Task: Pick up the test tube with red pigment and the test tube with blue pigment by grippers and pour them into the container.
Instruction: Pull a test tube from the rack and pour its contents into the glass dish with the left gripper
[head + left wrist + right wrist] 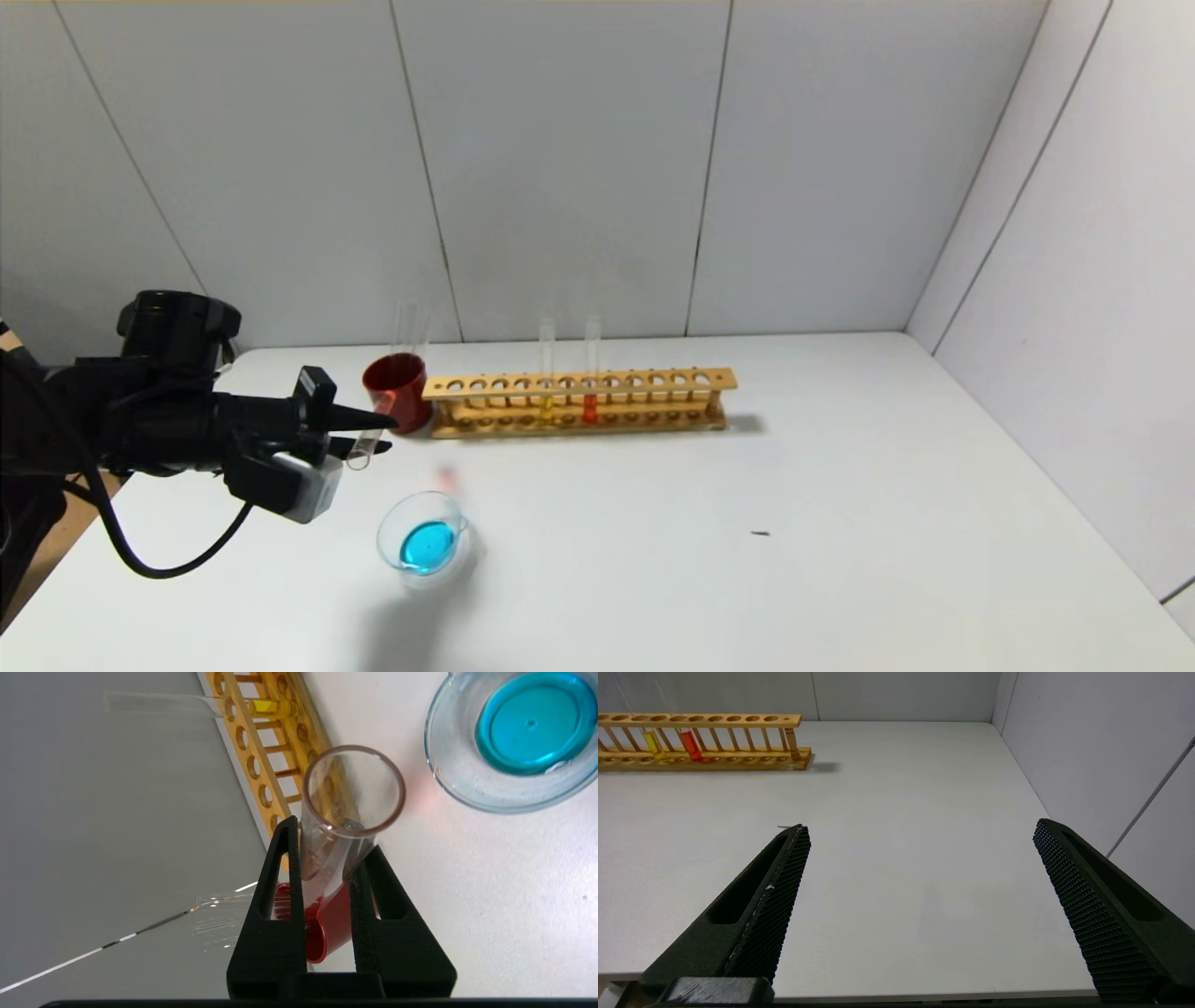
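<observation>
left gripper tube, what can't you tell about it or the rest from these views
- Held tube: its bottom lies behind the left gripper in the left wrist view, so leftover liquid cannot be told.
- Head view: right arm out of frame.
- Clear tubes in the red cup: too faint to count.

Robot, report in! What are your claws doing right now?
Left gripper shut on a tilted tube, near the dish with blue. Right gripper open, idle. Nothing blocking.

Your left end effector (378, 432) reaches in slanting down from the left, fingers (275, 896) pinched shut (pointing rightward). Your right end effector (920, 858) sits parked, its jaws spread wide.
</observation>
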`<action>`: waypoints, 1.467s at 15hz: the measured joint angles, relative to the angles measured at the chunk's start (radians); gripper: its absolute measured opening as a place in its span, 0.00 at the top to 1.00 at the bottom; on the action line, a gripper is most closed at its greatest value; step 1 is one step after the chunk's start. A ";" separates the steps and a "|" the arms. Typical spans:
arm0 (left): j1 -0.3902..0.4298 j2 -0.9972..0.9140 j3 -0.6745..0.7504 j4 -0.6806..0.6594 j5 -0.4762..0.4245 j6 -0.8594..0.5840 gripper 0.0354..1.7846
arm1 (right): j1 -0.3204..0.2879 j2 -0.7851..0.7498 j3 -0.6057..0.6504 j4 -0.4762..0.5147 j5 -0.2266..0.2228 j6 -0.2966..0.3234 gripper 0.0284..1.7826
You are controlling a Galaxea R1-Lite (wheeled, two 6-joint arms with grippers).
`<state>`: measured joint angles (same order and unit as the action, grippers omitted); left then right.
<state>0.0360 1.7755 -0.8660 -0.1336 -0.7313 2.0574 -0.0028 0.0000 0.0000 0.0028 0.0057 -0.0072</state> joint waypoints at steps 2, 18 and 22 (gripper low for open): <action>0.000 0.006 -0.001 -0.001 0.017 0.016 0.84 | -0.001 0.000 0.000 0.000 0.000 0.000 0.02; -0.035 0.057 -0.015 -0.125 0.064 0.105 0.84 | 0.000 0.000 0.000 0.000 0.000 0.000 0.02; -0.035 0.063 -0.002 -0.214 0.060 0.105 0.84 | 0.000 0.000 0.000 0.000 0.000 0.000 0.02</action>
<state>0.0013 1.8385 -0.8683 -0.3477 -0.6711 2.1628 -0.0023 0.0000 0.0000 0.0032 0.0053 -0.0072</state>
